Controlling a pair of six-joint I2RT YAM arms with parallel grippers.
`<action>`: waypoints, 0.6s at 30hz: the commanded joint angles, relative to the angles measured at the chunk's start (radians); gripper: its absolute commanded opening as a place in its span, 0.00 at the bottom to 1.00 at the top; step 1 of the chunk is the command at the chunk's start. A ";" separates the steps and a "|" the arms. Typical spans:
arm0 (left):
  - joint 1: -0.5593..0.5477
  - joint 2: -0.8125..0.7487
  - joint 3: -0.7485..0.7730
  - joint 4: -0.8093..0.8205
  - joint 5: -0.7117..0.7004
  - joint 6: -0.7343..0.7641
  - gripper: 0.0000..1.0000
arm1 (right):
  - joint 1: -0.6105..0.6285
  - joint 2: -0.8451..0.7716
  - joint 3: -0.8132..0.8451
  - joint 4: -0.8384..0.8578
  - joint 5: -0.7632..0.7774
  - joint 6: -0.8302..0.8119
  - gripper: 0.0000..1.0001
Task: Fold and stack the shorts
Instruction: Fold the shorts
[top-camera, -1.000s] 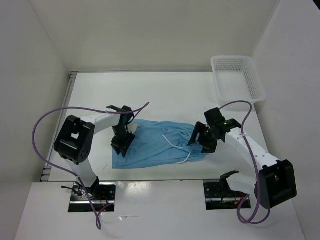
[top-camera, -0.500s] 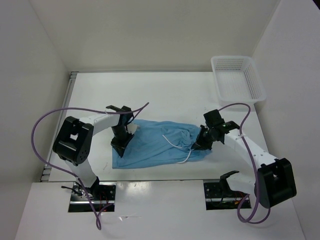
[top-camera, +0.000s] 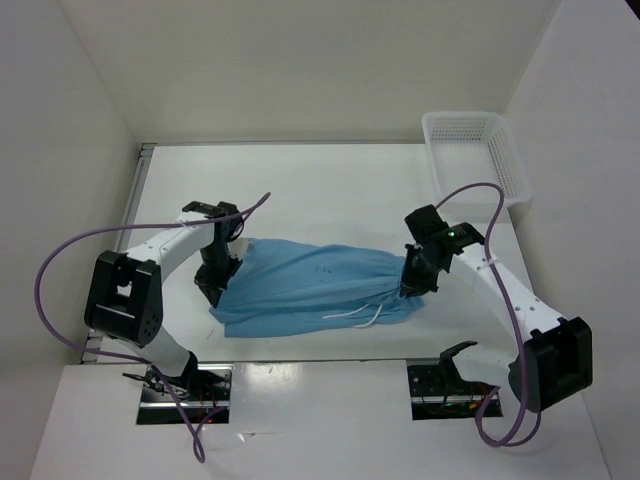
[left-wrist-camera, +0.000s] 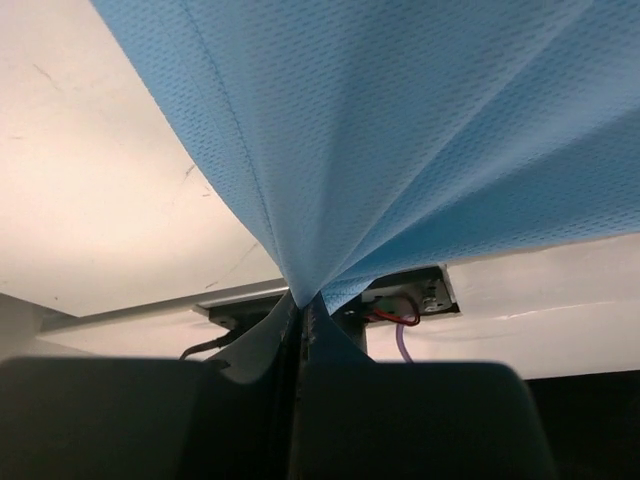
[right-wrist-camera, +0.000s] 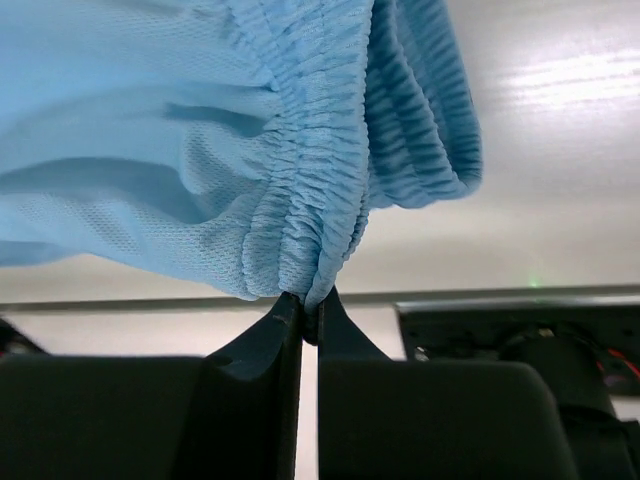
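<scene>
The light blue shorts (top-camera: 305, 285) stretch across the table between my two arms, the near side of the upper layer lifted and the far edge lying on the table. My left gripper (top-camera: 213, 283) is shut on the leg-end fabric; in the left wrist view the cloth (left-wrist-camera: 400, 150) fans up from the pinch of the left gripper (left-wrist-camera: 302, 300). My right gripper (top-camera: 411, 283) is shut on the gathered waistband (right-wrist-camera: 310, 200), pinched at the tips of the right gripper (right-wrist-camera: 310, 300). The white drawstring (top-camera: 362, 316) hangs near the front right of the shorts.
A white mesh basket (top-camera: 478, 152) stands at the back right corner. Walls close off the table on the left, back and right. The arm bases (top-camera: 180, 385) sit at the near edge.
Both grippers closed on the shorts and lifted. The left end moved left and the near side of the upper layer rose, so the cloth now hangs stretched between the grippers.
</scene>
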 joint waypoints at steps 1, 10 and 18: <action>-0.028 -0.012 -0.022 -0.058 -0.019 0.004 0.00 | 0.043 0.043 0.034 -0.115 0.079 -0.041 0.00; -0.038 -0.003 -0.033 -0.058 0.023 0.004 0.39 | 0.106 0.066 0.066 -0.183 0.128 -0.007 0.48; -0.018 0.020 0.137 -0.058 -0.023 0.004 0.45 | 0.051 -0.031 0.230 -0.250 -0.065 0.010 0.45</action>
